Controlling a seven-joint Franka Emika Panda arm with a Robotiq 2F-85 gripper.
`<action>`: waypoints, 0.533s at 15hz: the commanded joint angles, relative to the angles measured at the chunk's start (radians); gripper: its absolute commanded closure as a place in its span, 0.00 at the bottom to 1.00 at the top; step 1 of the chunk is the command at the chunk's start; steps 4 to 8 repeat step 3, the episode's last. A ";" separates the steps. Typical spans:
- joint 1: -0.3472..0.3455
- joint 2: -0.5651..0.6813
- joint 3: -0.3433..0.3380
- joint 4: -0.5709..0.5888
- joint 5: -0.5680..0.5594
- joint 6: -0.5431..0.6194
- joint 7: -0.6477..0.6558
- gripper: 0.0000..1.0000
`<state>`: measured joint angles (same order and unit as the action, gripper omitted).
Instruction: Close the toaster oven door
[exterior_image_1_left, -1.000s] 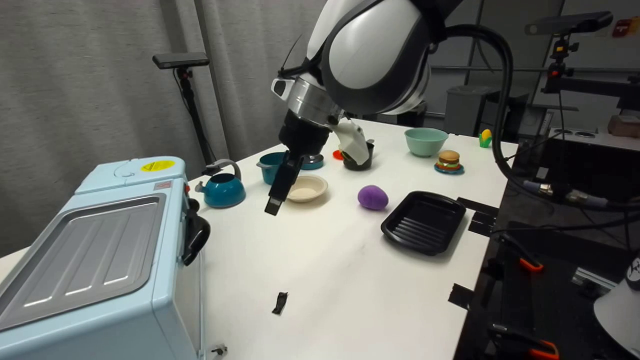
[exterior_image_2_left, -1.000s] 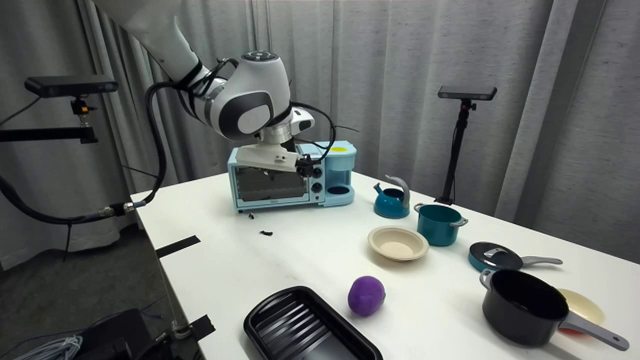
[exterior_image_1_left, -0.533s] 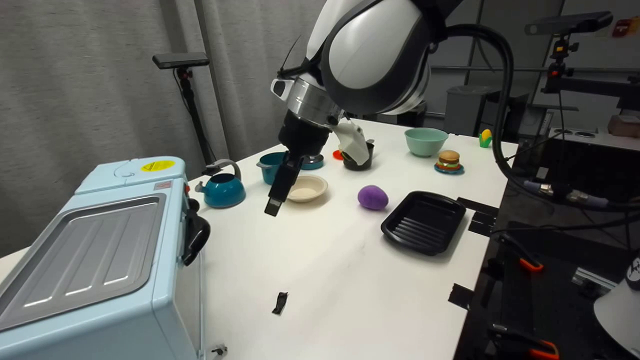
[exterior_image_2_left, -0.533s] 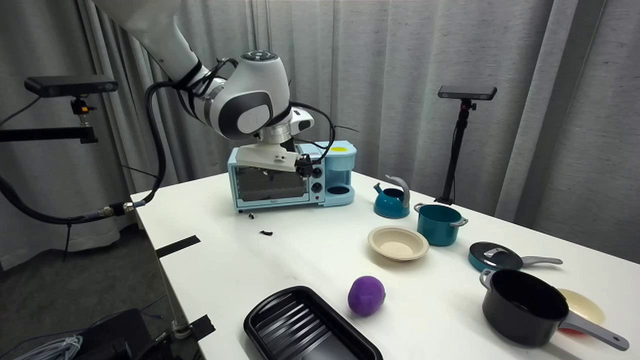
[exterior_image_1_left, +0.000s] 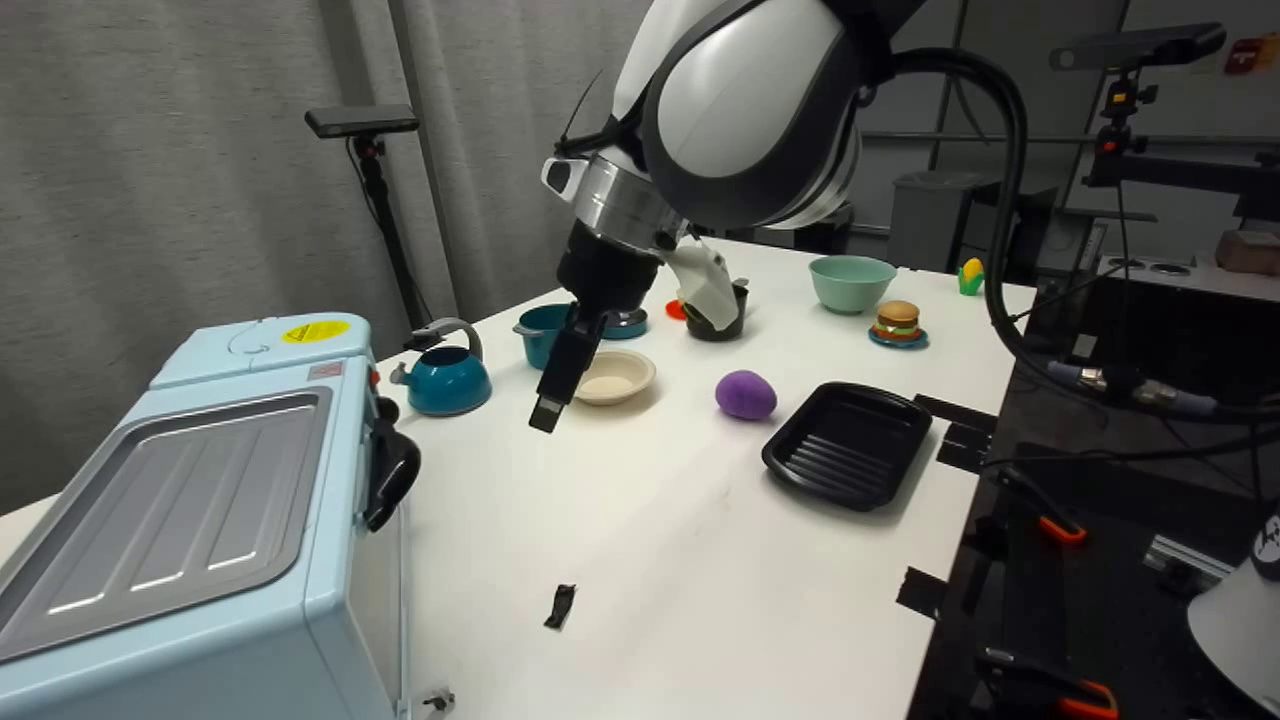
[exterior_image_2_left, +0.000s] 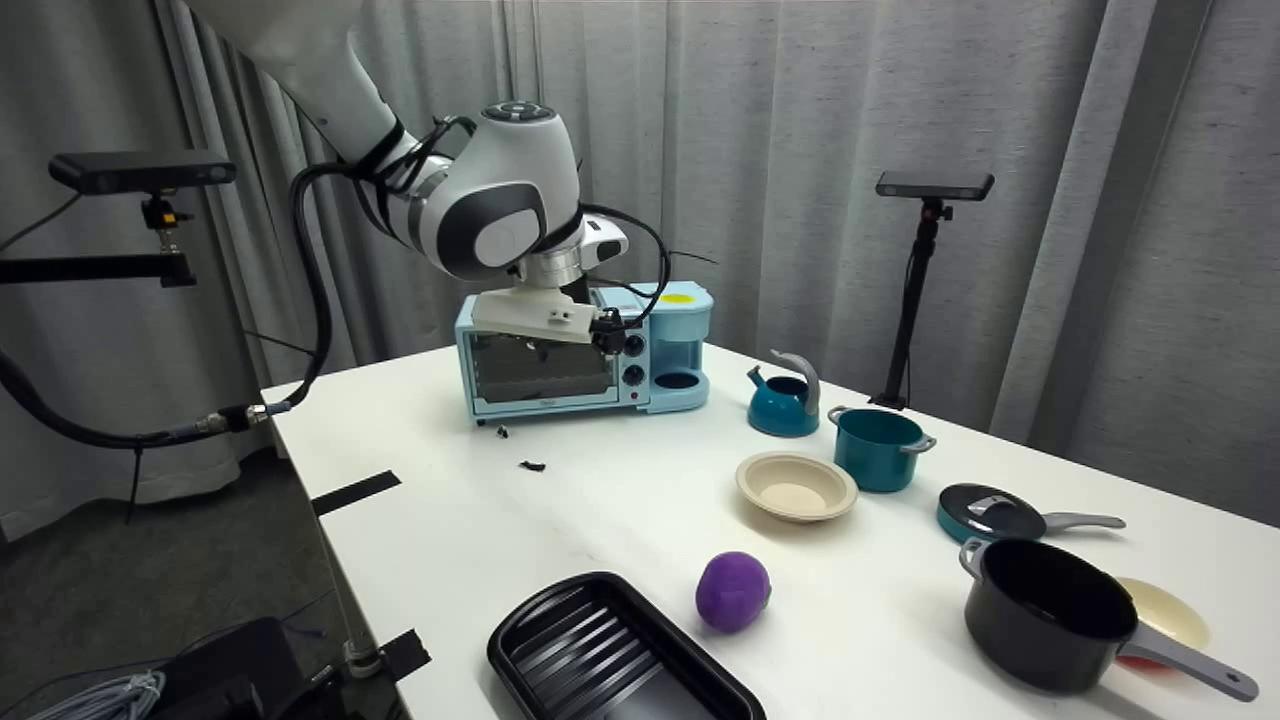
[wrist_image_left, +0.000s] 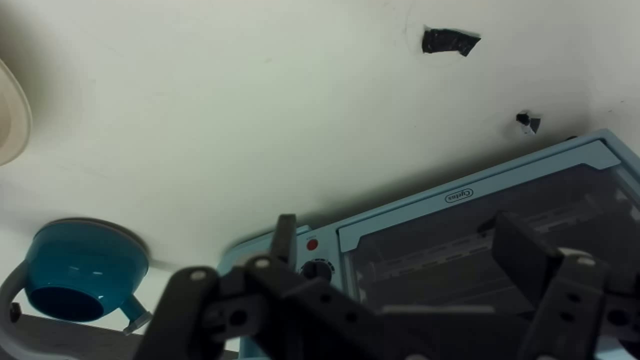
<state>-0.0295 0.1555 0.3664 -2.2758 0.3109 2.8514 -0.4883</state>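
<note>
The pale blue toaster oven (exterior_image_1_left: 200, 665) stands on the white table, also in an exterior view (exterior_image_2_left: 682, 322) and the wrist view (wrist_image_left: 327, 242). A grey ribbed panel (exterior_image_1_left: 215, 490) lies on its top. Its dark-windowed front door (exterior_image_2_left: 545, 372) stands upright against the front and looks shut; its lower frame shows in the wrist view (wrist_image_left: 415, 221). A black handle (exterior_image_1_left: 393, 475) sticks out at the front. My gripper (wrist_image_left: 392, 225) is open and empty, its fingers wide apart. In an exterior view the gripper (exterior_image_1_left: 545, 412) hangs above the table, apart from the oven; elsewhere it is hidden behind its white cover.
A teal kettle (exterior_image_2_left: 783, 408) stands beside the oven, with a teal pot (exterior_image_2_left: 880, 450) and beige bowl (exterior_image_2_left: 797, 487) nearby. A purple eggplant (exterior_image_2_left: 733, 592) and black ridged tray (exterior_image_2_left: 620, 660) lie farther out. A black saucepan (exterior_image_2_left: 1050, 625) stands at the table's far end. Black tape (exterior_image_1_left: 560, 606) lies before the oven.
</note>
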 joint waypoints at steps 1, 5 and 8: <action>0.000 0.000 0.000 0.000 0.000 0.000 0.000 0.00; 0.000 0.000 0.000 0.000 0.000 0.000 0.000 0.00; 0.000 0.000 0.000 0.000 0.000 0.000 0.000 0.00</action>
